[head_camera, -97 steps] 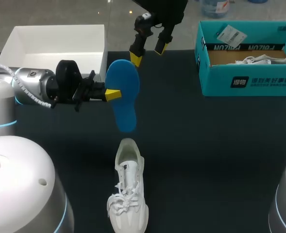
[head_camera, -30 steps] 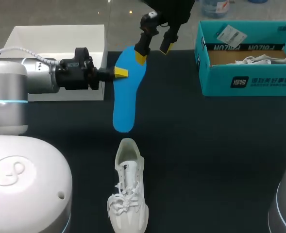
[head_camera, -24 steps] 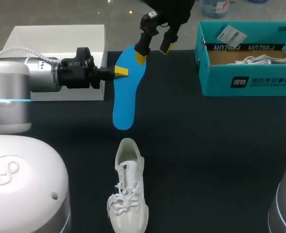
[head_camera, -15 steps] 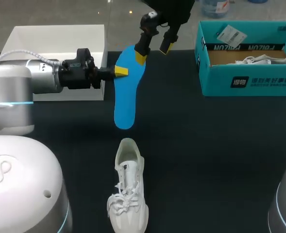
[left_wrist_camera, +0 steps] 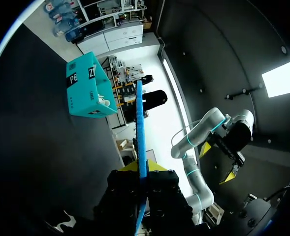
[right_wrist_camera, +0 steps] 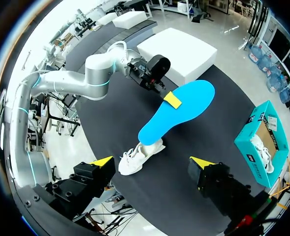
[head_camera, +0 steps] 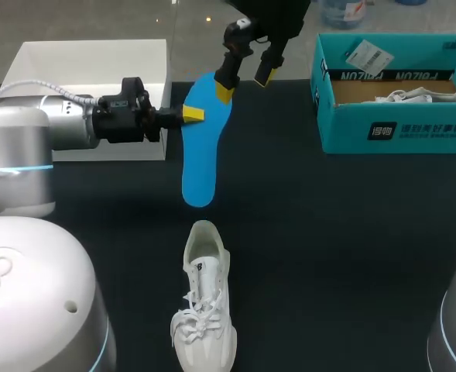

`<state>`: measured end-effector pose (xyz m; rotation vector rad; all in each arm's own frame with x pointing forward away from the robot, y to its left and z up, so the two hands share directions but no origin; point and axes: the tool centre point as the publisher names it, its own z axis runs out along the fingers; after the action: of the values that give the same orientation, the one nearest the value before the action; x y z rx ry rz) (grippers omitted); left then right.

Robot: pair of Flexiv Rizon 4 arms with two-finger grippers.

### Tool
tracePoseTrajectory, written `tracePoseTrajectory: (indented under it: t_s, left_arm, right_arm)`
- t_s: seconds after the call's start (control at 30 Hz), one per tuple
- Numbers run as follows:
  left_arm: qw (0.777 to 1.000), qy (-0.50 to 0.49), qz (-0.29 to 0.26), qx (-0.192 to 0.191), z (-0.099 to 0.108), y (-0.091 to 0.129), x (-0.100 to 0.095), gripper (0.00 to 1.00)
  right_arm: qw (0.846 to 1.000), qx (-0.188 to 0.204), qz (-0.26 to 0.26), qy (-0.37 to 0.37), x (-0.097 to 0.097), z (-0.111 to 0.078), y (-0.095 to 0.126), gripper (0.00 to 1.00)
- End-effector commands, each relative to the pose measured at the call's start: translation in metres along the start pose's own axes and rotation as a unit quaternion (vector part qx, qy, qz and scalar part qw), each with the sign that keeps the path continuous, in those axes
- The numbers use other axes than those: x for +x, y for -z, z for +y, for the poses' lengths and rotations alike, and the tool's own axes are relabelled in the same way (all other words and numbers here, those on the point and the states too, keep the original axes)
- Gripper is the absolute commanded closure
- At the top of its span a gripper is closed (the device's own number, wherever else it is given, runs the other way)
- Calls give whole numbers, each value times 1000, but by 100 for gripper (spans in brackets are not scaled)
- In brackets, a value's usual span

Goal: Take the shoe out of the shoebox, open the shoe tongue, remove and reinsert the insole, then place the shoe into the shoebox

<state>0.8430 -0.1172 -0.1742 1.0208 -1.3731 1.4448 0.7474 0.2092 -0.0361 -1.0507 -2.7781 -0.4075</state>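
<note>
Mid-frame the left pincer [head_camera: 190, 115] clamps the blue insole [head_camera: 200, 159] by its edge, hung lengthwise above the white sneaker [head_camera: 204, 306] on the worktop [head_camera: 336, 240] — probably lined up for reinsertion — while the right pincer [head_camera: 243, 82] hovers wide open at upper centre.

Overhead and wrist views sharing insole [head_camera: 200, 151]
</note>
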Motion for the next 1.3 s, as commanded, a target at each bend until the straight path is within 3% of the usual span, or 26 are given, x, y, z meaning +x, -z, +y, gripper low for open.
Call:
tracePoseTrajectory:
  t_s: [0.03, 0.1, 0.2, 0.33, 0.53, 0.6, 0.8, 0.93, 1.3]
  left_arm:
    - [1000, 0, -1, 0, 0, 0, 0, 100]
    - [999, -33, -11, -16, -2, -2, 4, 100]
    - [992, -124, 17, -30, -4, -7, 17, 100]
    - [968, -239, 7, -74, 1, -1, 20, 100]
    - [932, -353, 20, -81, 9, 10, 20, 100]
    - [918, -383, 18, -100, 13, 11, 22, 100]
    - [887, -450, 38, -101, 23, 13, 33, 100]
    - [874, -478, 44, -77, 30, 14, 40, 100]
    - [880, -470, 38, -63, 33, 14, 42, 100]
  right_arm:
    - [1000, 0, 0, 0, 0, 0, -1, 0]
    - [1000, 0, 0, 0, 0, 0, -1, 0]
    - [1000, 0, 0, 0, 0, 0, -1, 0]
    - [1000, 0, 0, 0, 0, 0, -1, 0]
    - [1000, 0, 0, 0, 0, 0, -1, 0]
    - [1000, 0, 0, 0, 0, 0, -1, 0]
    - [1000, 0, 0, 0, 0, 0, -1, 0]
    - [1000, 0, 0, 0, 0, 0, -1, 0]
    - [1000, 0, 0, 0, 0, 0, -1, 0]
